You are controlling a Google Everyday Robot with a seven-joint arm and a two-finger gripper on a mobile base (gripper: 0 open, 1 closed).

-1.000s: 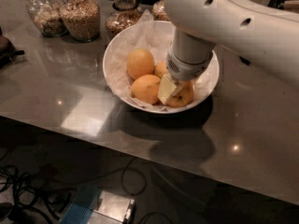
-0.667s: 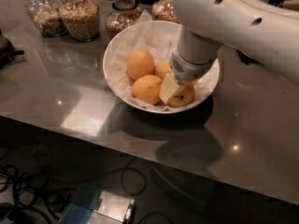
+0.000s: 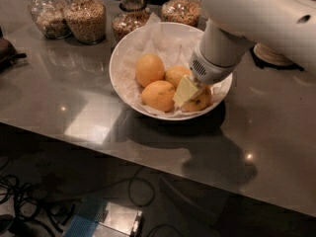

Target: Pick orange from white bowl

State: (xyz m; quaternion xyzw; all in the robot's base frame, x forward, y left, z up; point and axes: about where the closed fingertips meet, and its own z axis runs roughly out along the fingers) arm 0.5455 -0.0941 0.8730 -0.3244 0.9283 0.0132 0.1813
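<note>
Currently end effector [image 3: 191, 94] at orange [image 3: 201, 101] in white bowl [image 3: 123, 58], dimple toward cam

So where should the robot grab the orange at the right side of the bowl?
Probably across its round middle, coming down from above. The orange sits low in the white bowl, with the rim on one side and another orange close on the other, so a sideways reach looks blocked. The gripper is right above it.

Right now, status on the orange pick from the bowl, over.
Gripper low in white bowl, at the orange under the arm. Orange in bowl, partly hidden by gripper. Three other oranges close beside it.
</note>
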